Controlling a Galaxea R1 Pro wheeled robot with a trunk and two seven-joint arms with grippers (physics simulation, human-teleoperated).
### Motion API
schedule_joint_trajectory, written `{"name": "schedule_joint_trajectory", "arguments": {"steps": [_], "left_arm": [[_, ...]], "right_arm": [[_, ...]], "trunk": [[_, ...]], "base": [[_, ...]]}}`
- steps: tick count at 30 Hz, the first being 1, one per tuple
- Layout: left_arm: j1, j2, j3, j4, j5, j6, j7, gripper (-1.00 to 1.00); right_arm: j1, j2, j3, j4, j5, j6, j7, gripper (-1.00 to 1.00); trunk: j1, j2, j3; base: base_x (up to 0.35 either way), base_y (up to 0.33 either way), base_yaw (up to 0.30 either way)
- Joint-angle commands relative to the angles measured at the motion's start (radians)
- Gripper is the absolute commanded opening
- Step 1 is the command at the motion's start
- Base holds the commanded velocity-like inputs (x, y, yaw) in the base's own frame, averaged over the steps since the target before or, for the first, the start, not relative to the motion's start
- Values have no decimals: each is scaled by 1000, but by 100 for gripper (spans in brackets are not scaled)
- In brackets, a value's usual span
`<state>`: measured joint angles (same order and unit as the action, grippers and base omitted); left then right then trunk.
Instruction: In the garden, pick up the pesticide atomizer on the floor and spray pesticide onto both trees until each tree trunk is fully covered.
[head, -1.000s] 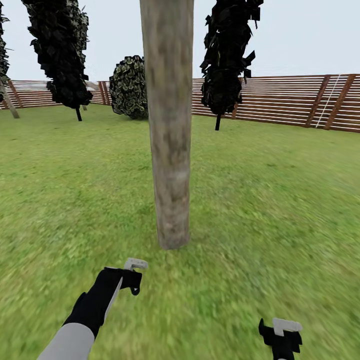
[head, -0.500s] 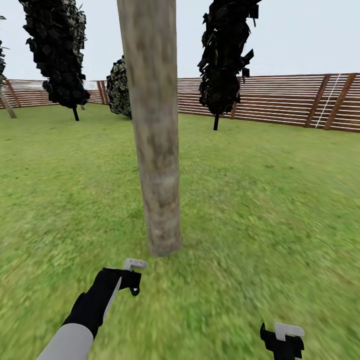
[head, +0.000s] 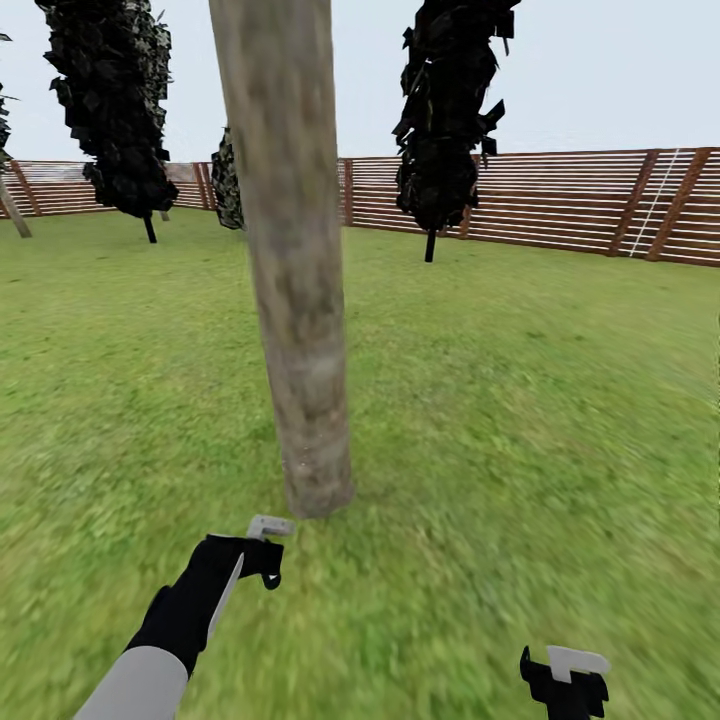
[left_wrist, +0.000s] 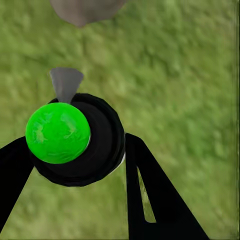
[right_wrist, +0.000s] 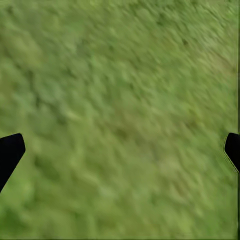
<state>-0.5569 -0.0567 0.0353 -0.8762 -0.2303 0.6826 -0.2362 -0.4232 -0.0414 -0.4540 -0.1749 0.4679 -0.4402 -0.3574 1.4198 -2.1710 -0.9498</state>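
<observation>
The left pincer (head: 262, 556) is clamped on the spray bottle (left_wrist: 102, 150). In the left wrist view the bottle is a round black body with a bright green cap, gripped between the two black fingers (left_wrist: 150, 200). Its grey nozzle (left_wrist: 65, 82) sticks out forward towards the foot of the trunk (left_wrist: 85, 10). The right pincer (head: 565, 682) hangs low on the right over bare grass (right_wrist: 120, 120). Its jaws are wide apart and there is nothing between them.

The coming move turns on one thing: the tree trunk (head: 300, 380) stands straight ahead of the left pincer and near it, with its foot just beyond the fingertips. The trunk's long axis runs up and down, leaning slightly in the head view, so covering it will probably mean sweeping the nozzle along its height. The left arm is much the nearer one, and it is the one holding the bottle. No white mist can be seen yet, and I cannot tell whether any of the bark is coated.

Further off, the lawn (head: 560, 400) runs to a brown slatted fence (head: 560, 200), with dark narrow trees (head: 445, 120) in front of it.

Compared with a second ago, the trunk has slid to the left of the picture and looks larger, and the round bush behind it is now mostly hidden. Both arms sit where they were in the view, so it was the robot that moved, not the tree.
</observation>
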Motion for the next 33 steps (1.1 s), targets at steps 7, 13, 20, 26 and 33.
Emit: {"name": "schedule_joint_trajectory", "arguments": {"steps": [7, 13, 20, 26, 33], "left_arm": [[0, 0, 0, -5, 0, 0, 0, -100], [-8, -5, -3, -6, 1, -9, -1, -100], [-15, 115, 111, -5, -1, -7, -14, -100], [-41, 35, 58, -7, -3, 3, -15, -100], [-130, 77, 56, -7, -4, 12, -15, -100]], "right_arm": [[0, 0, 0, 0, 0, 0, 0, 100], [1, 0, 0, 0, 1, 0, 0, 100], [1, 0, 0, 0, 2, 1, 0, 100], [0, 0, 0, 0, 2, 2, 0, 100], [1, 0, 0, 0, 2, 2, 0, 100]], "trunk": [[0, 0, 0], [0, 0, 0], [0, 0, 0], [0, 0, 0], [0, 0, 0]], "base": [[81, -274, 0], [-47, -49, 0], [-1, 0, 0], [0, 0, 0], [0, 0, 0]]}}
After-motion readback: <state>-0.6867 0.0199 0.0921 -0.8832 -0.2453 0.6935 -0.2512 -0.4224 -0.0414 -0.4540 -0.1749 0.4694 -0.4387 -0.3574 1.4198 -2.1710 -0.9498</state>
